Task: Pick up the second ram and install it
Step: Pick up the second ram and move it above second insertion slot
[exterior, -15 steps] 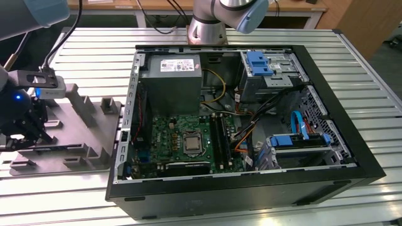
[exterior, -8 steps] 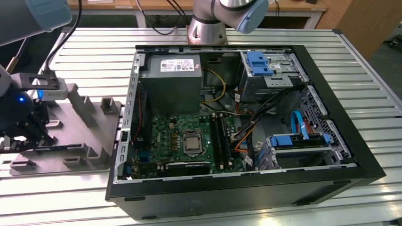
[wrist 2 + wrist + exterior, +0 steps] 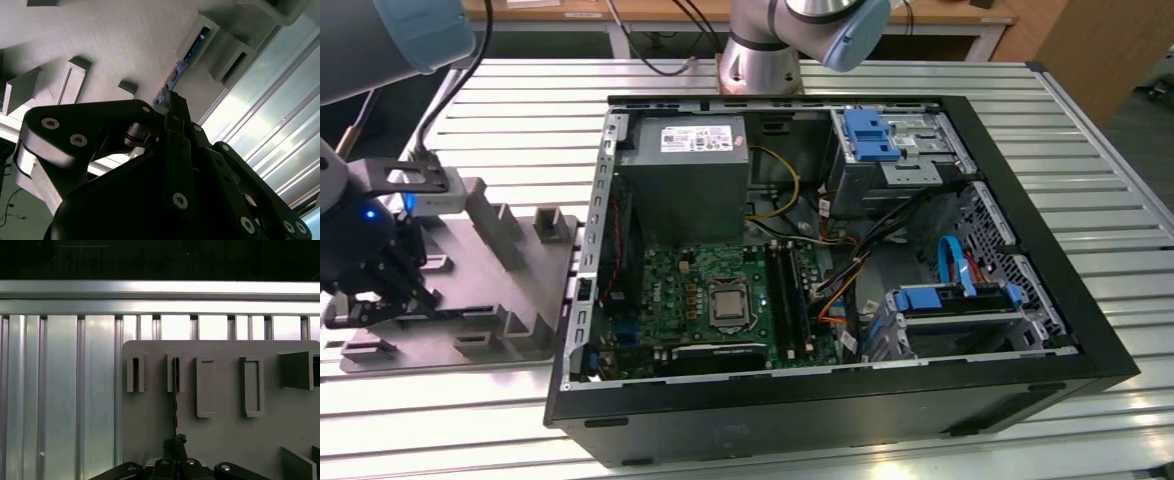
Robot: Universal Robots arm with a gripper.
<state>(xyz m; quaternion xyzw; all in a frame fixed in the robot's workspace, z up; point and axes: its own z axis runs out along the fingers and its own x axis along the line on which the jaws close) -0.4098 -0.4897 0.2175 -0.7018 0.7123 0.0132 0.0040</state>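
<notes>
Slatted metal table, cut off at the bottom of the exterior view. On it an open PC case. Can't tell whether its black motherboard slots hold a stick.

Grey tray sits just beside the case, on the exterior view's left. Gripper is low over the tray, partly cut by the frame edge.

In both wrist views the gripper has its jaws drawn nearly together, clamped on the second ram. The strip is seen edge-on, its far end still in a tray block and its near end hidden by the fingers. Chips and sticker unreadable.
</notes>
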